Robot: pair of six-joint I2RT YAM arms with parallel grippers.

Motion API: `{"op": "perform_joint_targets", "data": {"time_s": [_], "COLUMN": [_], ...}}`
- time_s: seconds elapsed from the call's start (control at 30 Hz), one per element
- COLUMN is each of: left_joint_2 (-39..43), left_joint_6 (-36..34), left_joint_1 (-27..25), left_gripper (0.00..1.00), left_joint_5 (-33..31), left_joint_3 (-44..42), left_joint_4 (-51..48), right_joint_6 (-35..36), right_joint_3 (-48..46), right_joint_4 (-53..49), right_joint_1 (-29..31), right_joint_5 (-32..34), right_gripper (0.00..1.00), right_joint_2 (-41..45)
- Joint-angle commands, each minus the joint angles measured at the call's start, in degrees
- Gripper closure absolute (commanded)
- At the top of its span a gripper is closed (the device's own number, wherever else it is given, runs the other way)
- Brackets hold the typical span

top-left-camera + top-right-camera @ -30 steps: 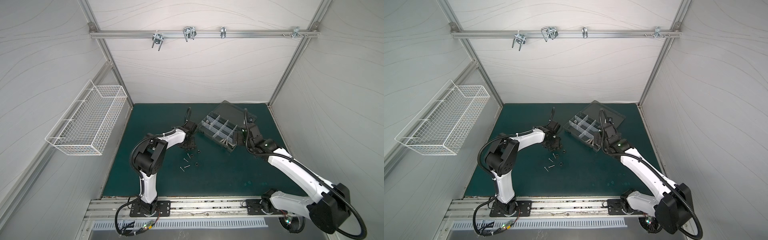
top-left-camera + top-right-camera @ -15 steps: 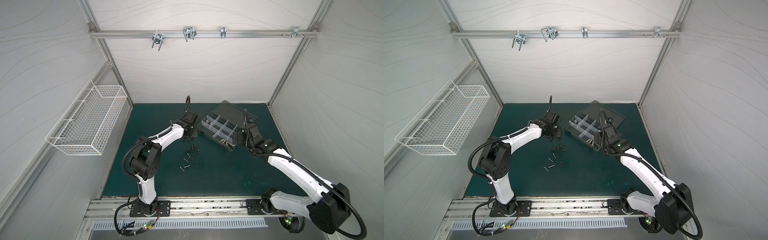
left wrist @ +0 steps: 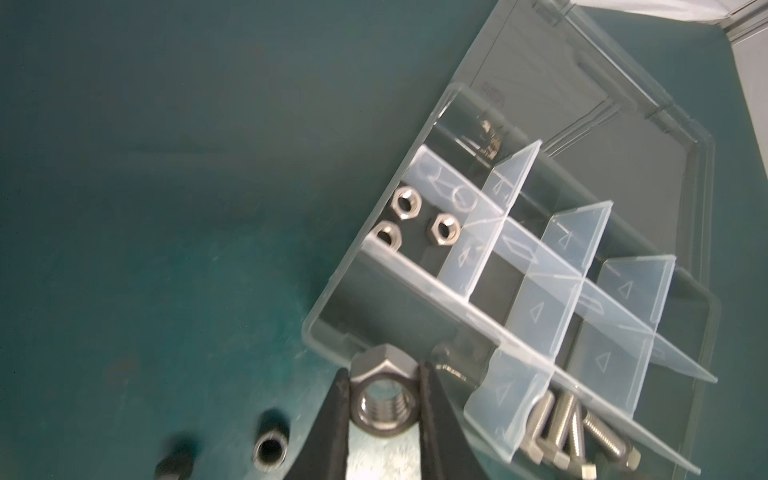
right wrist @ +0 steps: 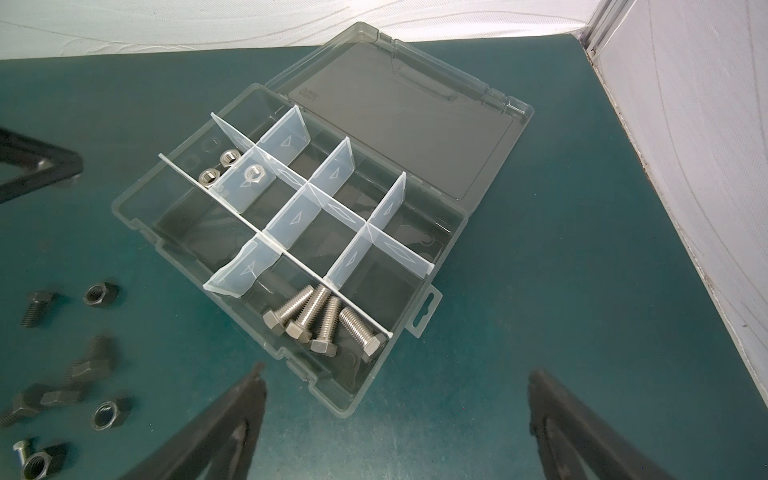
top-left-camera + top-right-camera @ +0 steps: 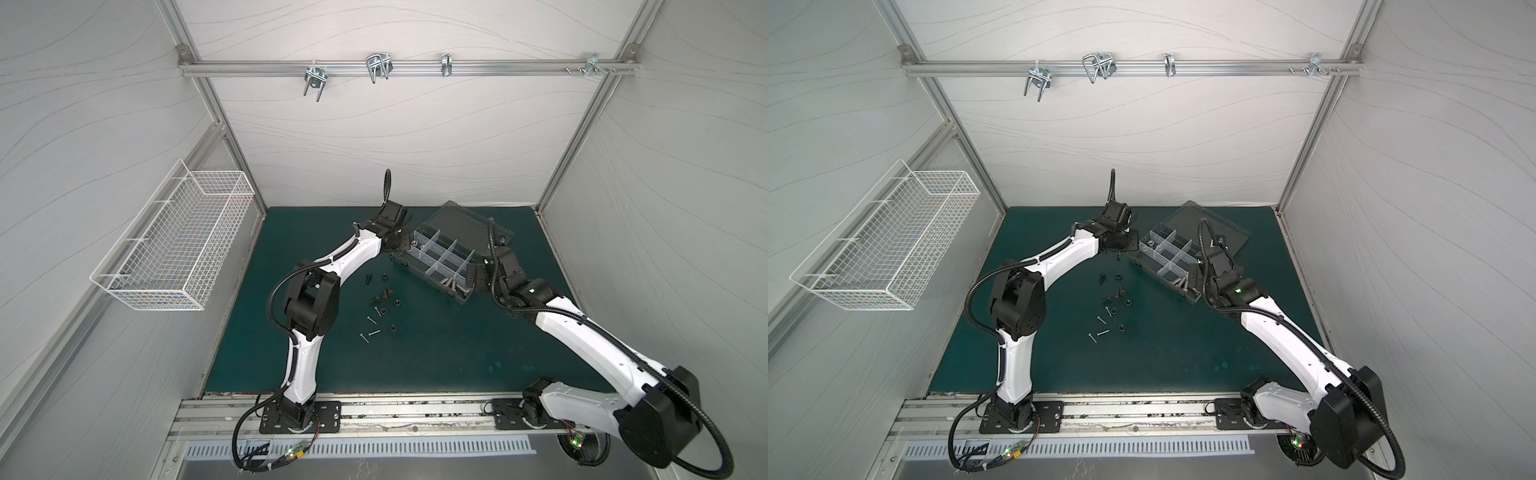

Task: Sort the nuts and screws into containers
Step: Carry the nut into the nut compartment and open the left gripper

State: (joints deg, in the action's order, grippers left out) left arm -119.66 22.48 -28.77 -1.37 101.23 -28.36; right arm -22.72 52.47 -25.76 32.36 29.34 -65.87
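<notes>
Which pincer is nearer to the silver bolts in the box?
Right. The right pincer, open, hangs just before the bolts at that end of the box. The left pincer, shut on a nut, is at the opposite end.

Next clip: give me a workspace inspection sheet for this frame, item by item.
Surface: dark green mat, no spills seen.
Job's things: clear plastic organizer box, lid open, holds three silver nuts in one compartment and four silver hex bolts in another; black bolts and nuts and thin silver screws lie loose on the mat.
Clutter: nothing seen.
Grippers: left gripper shut on a silver hex nut at the box's end; right gripper open, holding nothing.
Cables: black corrugated conduits run along both arms, none seen snagged.
Surroundings: white wire basket on the side wall; metal hooks on the overhead rail.
</notes>
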Motion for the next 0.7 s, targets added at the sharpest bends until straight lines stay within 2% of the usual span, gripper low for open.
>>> {"op": "perform_joint_targets", "data": {"time_s": [0.0, 0.67], "left_joint_2": [-2.8, -17.9], "left_joint_6": [-1.5, -3.8], "left_joint_1": [-0.6, -0.9], "left_gripper": [0.78, 0.75], "left_joint_5": [1.5, 4.9], "left_joint_3": [6.1, 23.4], "left_joint_4": [1.5, -0.3], "right_joint_6": [-1.0, -1.6], "right_joint_3": [-0.2, 0.3], "right_joint_4": [0.4, -0.1], "right_joint_1": [-0.3, -0.3], "right_joint_5": [0.2, -0.1], "right_gripper": [0.01, 0.01], "right_joint_2": [1.0, 1.4]}}
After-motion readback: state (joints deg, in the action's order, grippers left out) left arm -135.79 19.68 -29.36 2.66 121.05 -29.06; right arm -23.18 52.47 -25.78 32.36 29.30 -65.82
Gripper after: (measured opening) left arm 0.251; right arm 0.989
